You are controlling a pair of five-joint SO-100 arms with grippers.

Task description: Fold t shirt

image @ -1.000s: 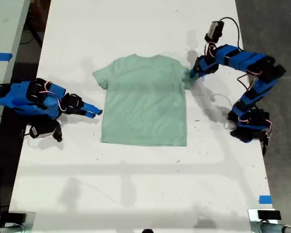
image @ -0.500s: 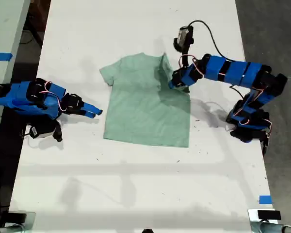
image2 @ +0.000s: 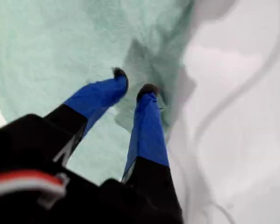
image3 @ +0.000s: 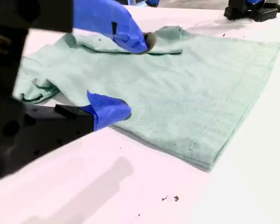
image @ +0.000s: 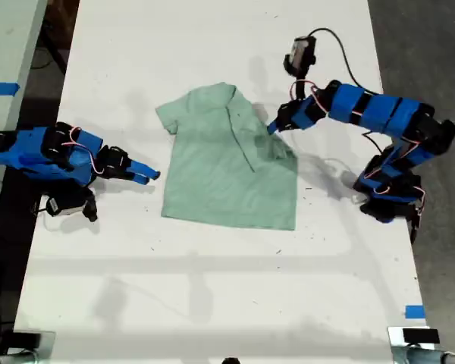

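First gripper [image: 273,127], mine, hangs released over the t shirt [image: 227,163], whose sleeve lies folded inward, presumably just laid there. Shirt sits mid-table [image: 212,303]. My second gripper [image: 148,176] waits parted beside the opposite sleeve, likely next.

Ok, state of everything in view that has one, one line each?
t shirt: lying on the table, sleeve on the exterior view's right folded in over the body, the other sleeve flat.
my first gripper: open, over the folded sleeve, holding nothing.
my second gripper: open, beside the shirt's edge.
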